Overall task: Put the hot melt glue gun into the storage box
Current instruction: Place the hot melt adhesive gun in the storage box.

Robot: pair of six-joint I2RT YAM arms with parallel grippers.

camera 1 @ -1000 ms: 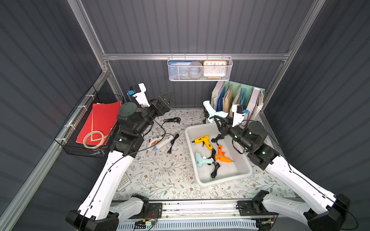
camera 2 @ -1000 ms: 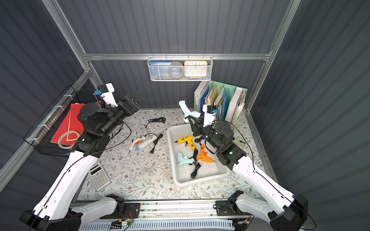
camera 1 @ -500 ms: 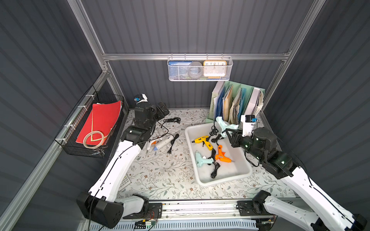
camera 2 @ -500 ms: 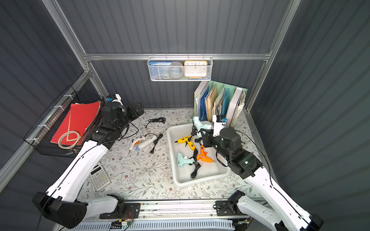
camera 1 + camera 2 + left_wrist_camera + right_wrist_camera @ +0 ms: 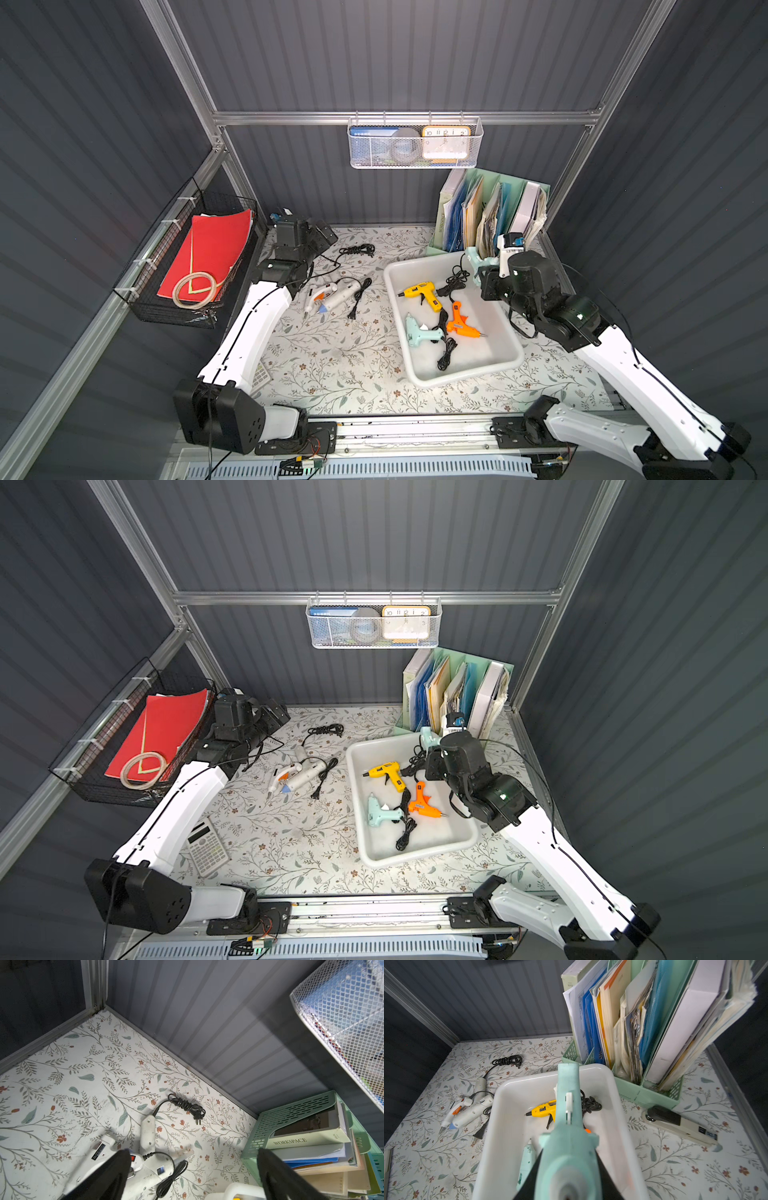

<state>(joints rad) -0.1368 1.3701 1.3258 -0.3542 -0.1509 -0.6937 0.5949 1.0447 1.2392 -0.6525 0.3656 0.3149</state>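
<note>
My right gripper point(image 5: 487, 279) point(image 5: 569, 1178) is shut on a mint hot melt glue gun point(image 5: 478, 261) point(image 5: 428, 735) point(image 5: 569, 1105), held above the far right corner of the white storage box point(image 5: 457, 380) point(image 5: 415, 856) point(image 5: 492, 1126). A yellow gun point(image 5: 422, 293), an orange gun point(image 5: 461, 324) and a second mint gun point(image 5: 419, 332) lie in the box with their black cords. Two white glue guns point(image 5: 332, 295) point(image 5: 145, 1167) lie on the floral mat left of the box. My left gripper point(image 5: 322, 237) point(image 5: 193, 1153) hangs open behind them, holding nothing.
A green file rack point(image 5: 490, 216) full of folders stands right behind the box. A stapler point(image 5: 681, 1126) lies beside it. A coiled black cable point(image 5: 357, 250) lies at the back. A black wire basket point(image 5: 187, 266), a white mesh basket point(image 5: 415, 143), a calculator point(image 5: 205, 848).
My left arm has dropped from a raised pose to a less high one over the mat's back left. The right gripper has carried the mint gun right and down, to the box's far right corner.
</note>
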